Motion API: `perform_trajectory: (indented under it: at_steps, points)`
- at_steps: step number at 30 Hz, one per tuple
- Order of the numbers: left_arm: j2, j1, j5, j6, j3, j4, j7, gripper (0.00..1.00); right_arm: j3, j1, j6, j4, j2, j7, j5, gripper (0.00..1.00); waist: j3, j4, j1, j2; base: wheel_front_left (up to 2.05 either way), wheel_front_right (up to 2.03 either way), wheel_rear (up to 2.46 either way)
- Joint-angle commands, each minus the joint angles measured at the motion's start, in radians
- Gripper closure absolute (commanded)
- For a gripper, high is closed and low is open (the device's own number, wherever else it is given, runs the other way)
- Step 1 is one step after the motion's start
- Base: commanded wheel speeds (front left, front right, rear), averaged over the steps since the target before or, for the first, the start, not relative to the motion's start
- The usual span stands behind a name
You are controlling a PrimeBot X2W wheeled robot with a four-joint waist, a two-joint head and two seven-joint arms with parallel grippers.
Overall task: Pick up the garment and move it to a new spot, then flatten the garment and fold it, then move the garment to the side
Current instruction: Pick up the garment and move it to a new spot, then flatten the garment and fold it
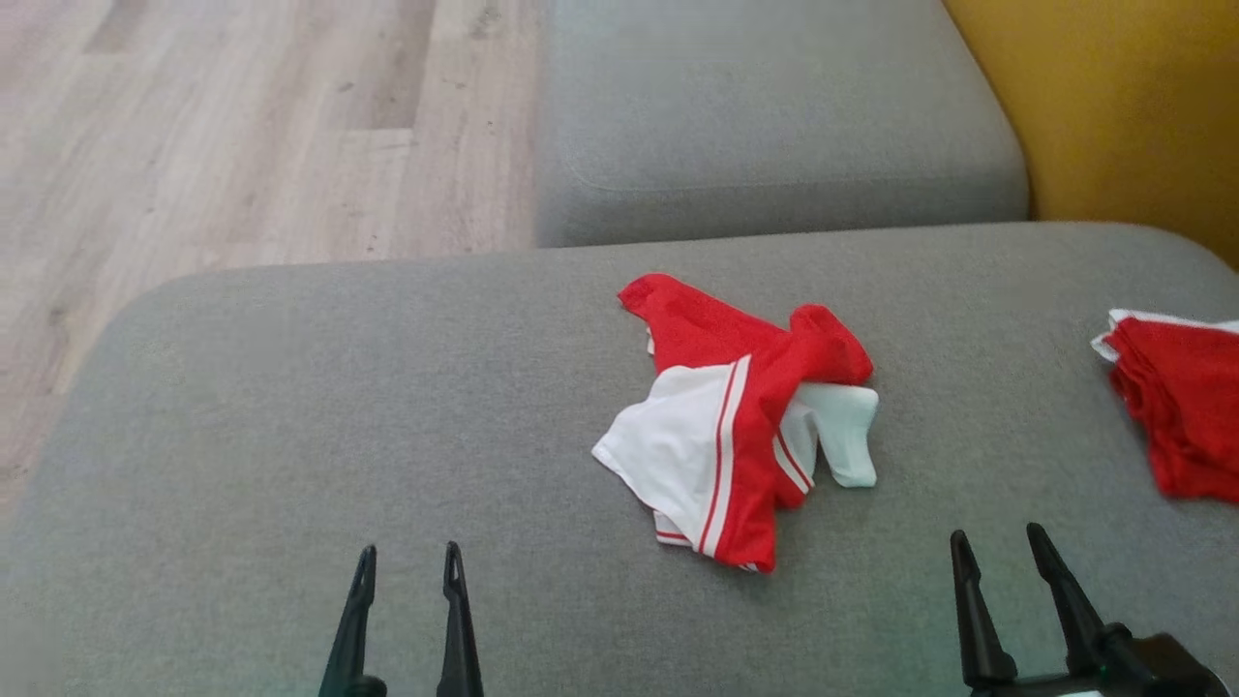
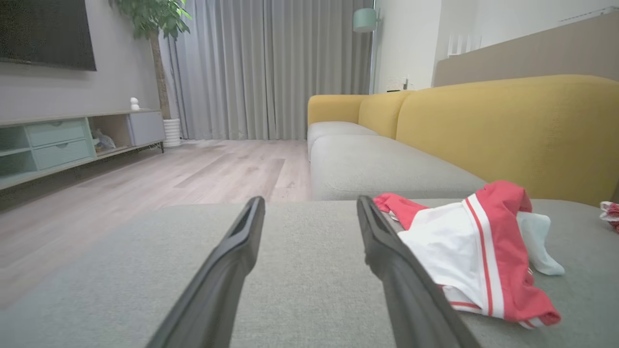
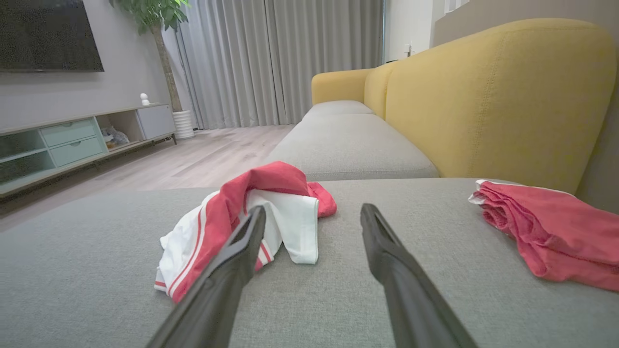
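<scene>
On the near grey seat cushion (image 1: pixel 290 436), a little right of centre, lies the garment (image 1: pixel 740 416); red and white, bunched up, a red ridge folded over the top and a white flap poking out to the right; nothing flat about it. Far off at the right edge sits a second red garment (image 1: pixel 1181 407), heaped below the yellow backrest (image 1: pixel 1113 97) and well apart from ours. Now the arms: the left gripper (image 1: pixel 409 550) is low at the near edge, well to the garment's left, fingers spread with nothing between them; the right gripper (image 1: pixel 997 532) is also at the near edge, off to the garment's right, jaws wide apart and just as empty; neither touches cloth, and the garment lies between the two, a bit farther out.

So I'd call this the very start; the pick-up hasn't begun, and moving, flattening and folding are all to come. The next move, as I read it, calls for a claw to reach forward and inward, drop onto a raised fold and close on cloth rather than cushion; that red ridge looks the easiest bite. Then lift clear and carry it left, where the bare cushion looks roomy enough for spreading; a one-layer pinch may leave it dangling lopsided, so a deep grab looks wiser.
</scene>
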State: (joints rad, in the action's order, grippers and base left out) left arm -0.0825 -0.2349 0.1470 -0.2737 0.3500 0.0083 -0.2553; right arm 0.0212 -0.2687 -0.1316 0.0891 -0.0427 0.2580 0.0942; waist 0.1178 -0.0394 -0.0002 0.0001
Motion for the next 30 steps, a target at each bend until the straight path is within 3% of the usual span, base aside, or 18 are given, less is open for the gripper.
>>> perform_trajectory:
  at_steps: [1, 30]
  points:
    - [0.018, 0.043, -0.009, -0.002, -0.035, -0.039, -0.006, 0.0, 0.02, 0.032, 0.001, -0.029, -0.008, 0.004, 0.005, 0.0, 0.009, -0.01, 0.0002, -0.0001, 0.0, 0.0, 0.0]
    - [0.031, 0.028, -0.073, 0.054, -0.062, -0.012, -0.006, 0.0, 0.023, 0.037, 0.001, -0.022, -0.008, 0.004, 0.016, 0.0, 0.005, -0.014, 0.0002, -0.0001, 0.0, 0.0, 0.0]
